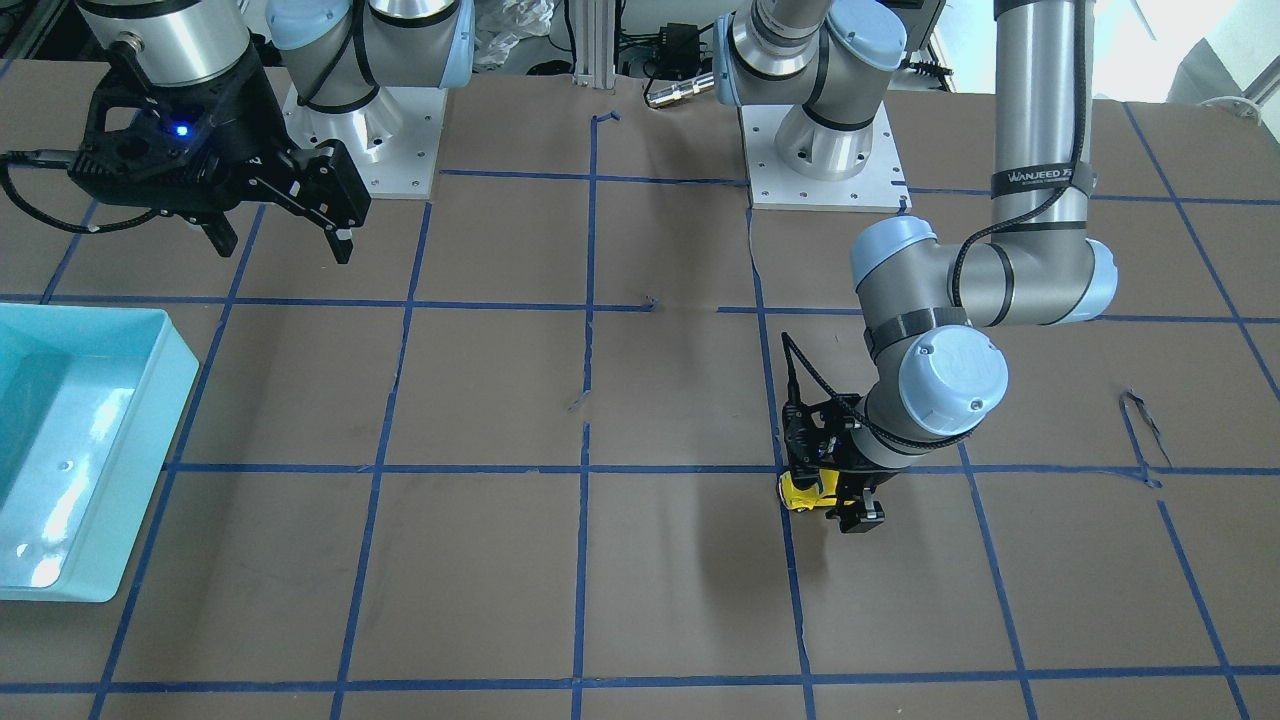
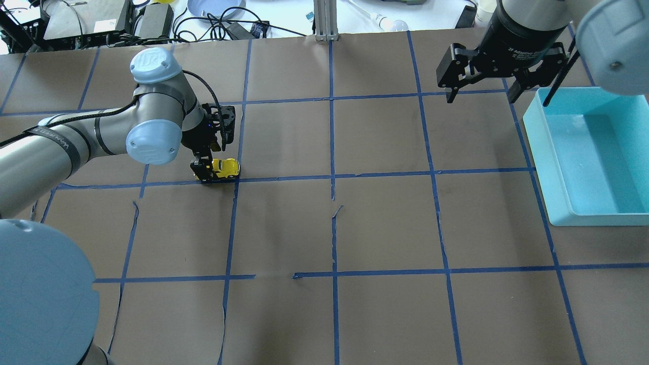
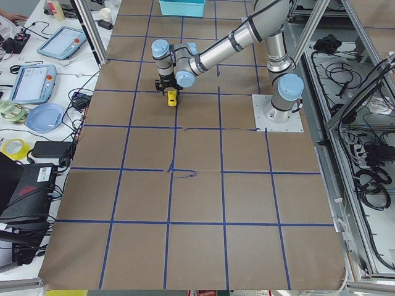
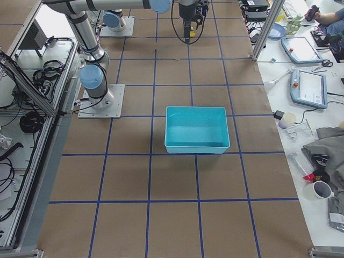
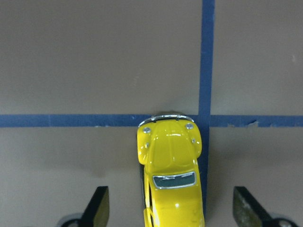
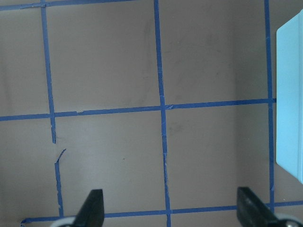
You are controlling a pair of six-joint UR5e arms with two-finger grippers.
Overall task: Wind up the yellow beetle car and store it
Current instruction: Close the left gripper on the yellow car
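Observation:
The yellow beetle car (image 2: pixel 226 166) stands on its wheels on the brown table, on a blue tape crossing on my left side. It also shows in the front view (image 1: pixel 800 492), the left side view (image 3: pixel 172 97) and the left wrist view (image 5: pixel 171 170). My left gripper (image 2: pixel 212 171) is down at table level and open. Its fingers (image 5: pixel 98 208) stand on either side of the car's rear, with a gap on both sides. My right gripper (image 2: pixel 480 98) is open and empty. It hangs high above the table beside the bin's far corner.
A light-blue plastic bin (image 2: pixel 537 147) stands on my right side of the table, nothing in it; it also shows in the front view (image 1: pixel 180 380) and the right wrist view (image 6: pixel 289 94). Blue tape lines grid the brown table cover.

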